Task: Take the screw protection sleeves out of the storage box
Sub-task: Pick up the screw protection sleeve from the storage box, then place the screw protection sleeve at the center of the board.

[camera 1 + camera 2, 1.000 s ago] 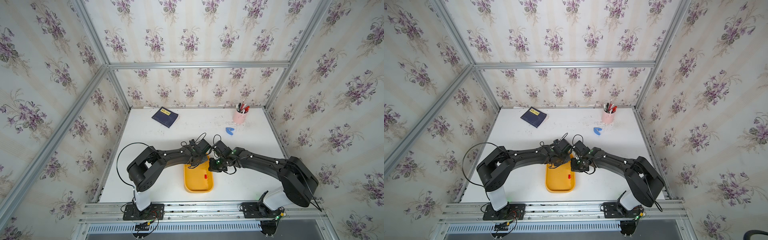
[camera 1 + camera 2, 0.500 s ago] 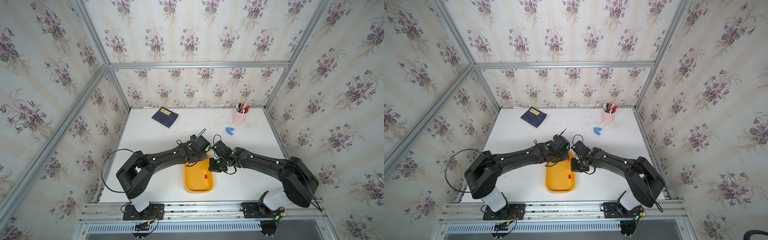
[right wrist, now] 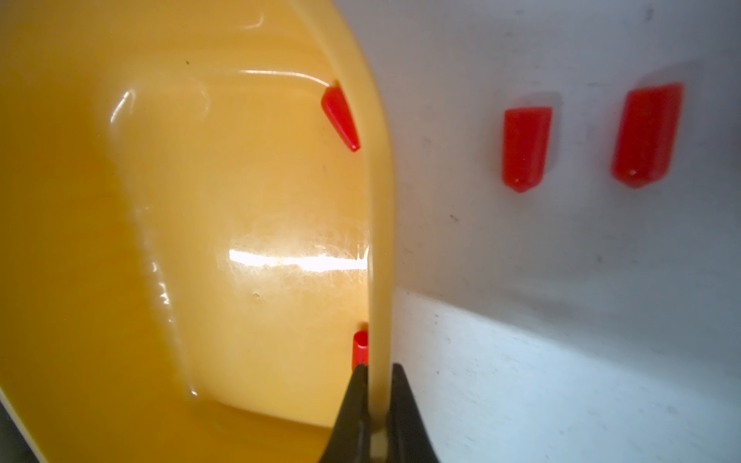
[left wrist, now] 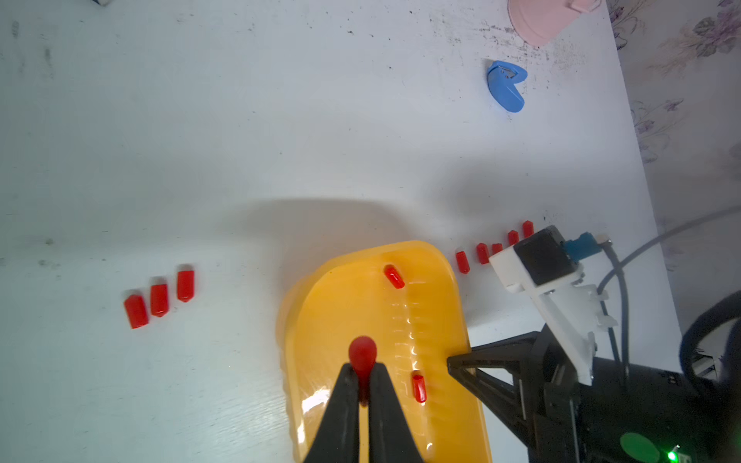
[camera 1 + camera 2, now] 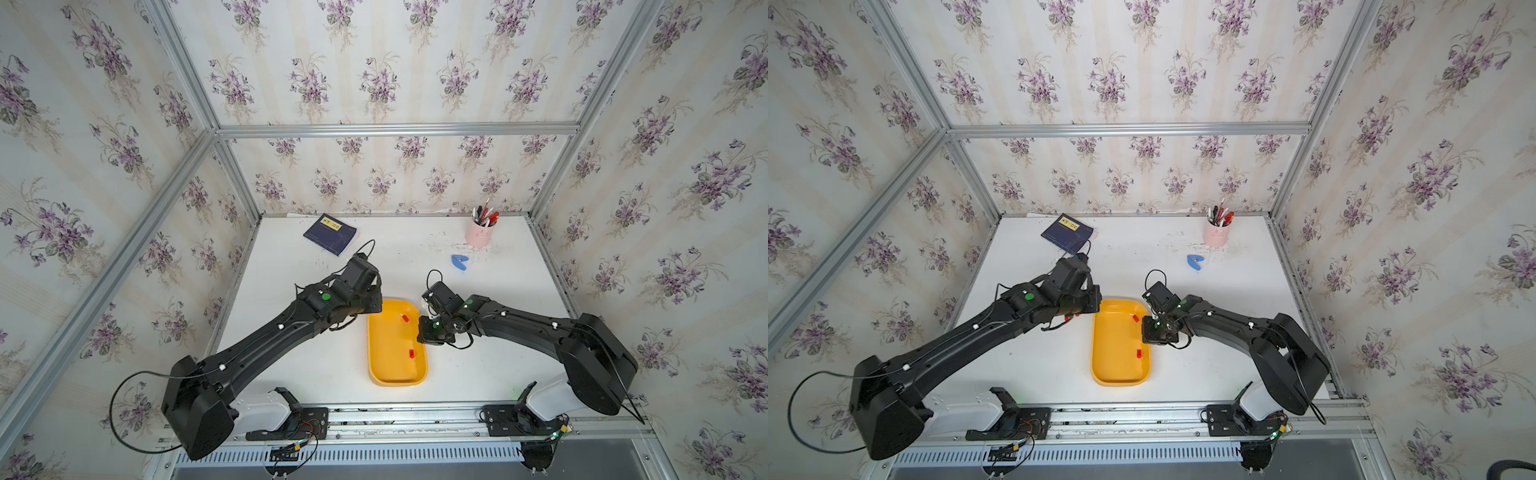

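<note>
Teamwork shapes this moment: the right fingers (image 3: pixel 355 405) are clamped on the low rim of the shallow yellow-orange plastic storage box (image 3: pixel 381 192), apparently to keep it from sliding on the white counter (image 4: pixel 280 120) while the other arm picks. The left fingers (image 4: pixel 345 401) are pinched together on one tiny bright red plastic screw protection sleeve (image 4: pixel 362 352). Its rounded end juts past the tips, and the left wrist view shows it over the box's floor. Two more lie inside: a far sleeve (image 4: pixel 394 276) near the rounded end and a near sleeve (image 4: pixel 419 387) close against the wall that the right fingers grip. Others are already out on the counter, a row of three sleeves (image 4: pixel 159 298) on one side of the box and a line of five sleeves (image 4: pixel 483 252) on the other, likely laid clear so none rolls back.
</note>
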Robot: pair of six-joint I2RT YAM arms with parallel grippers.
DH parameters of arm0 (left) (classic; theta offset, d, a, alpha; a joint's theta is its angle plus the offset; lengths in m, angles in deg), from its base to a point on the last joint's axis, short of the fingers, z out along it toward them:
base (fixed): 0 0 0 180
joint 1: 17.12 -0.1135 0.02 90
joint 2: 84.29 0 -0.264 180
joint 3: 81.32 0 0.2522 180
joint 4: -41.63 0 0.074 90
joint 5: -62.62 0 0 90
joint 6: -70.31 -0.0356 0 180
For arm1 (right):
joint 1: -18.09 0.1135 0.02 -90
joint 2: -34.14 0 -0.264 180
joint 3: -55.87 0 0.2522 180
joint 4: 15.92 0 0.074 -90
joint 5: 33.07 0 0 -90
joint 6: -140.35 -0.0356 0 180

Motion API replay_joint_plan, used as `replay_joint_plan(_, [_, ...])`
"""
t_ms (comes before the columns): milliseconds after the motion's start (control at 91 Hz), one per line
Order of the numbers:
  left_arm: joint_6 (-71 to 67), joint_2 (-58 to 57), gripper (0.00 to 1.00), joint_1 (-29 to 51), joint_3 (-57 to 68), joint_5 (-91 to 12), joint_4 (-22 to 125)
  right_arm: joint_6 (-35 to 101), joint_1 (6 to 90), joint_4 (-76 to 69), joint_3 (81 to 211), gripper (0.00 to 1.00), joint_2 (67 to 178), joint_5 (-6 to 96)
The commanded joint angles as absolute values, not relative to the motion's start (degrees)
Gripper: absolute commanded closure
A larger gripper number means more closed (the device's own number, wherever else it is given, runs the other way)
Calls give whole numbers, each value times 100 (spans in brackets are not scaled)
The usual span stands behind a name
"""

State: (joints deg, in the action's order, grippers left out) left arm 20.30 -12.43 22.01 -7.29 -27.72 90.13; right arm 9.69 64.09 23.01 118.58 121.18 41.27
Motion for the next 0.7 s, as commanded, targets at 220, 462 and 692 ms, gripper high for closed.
replay_joint_plan(220, [907,-1093,88,1565,-964,-3133,9632,1014,6411,2489,11893,100,12140,4198])
replay_joint_plan(462, [734,-14,89,1465,-1083,-2989,9134,1053,6418,2573,11911,100,12085,4230])
replay_joint_plan(692, [471,777,90,1422,-902,-2756,8976,1058,6417,2583,11902,100,12094,4232])
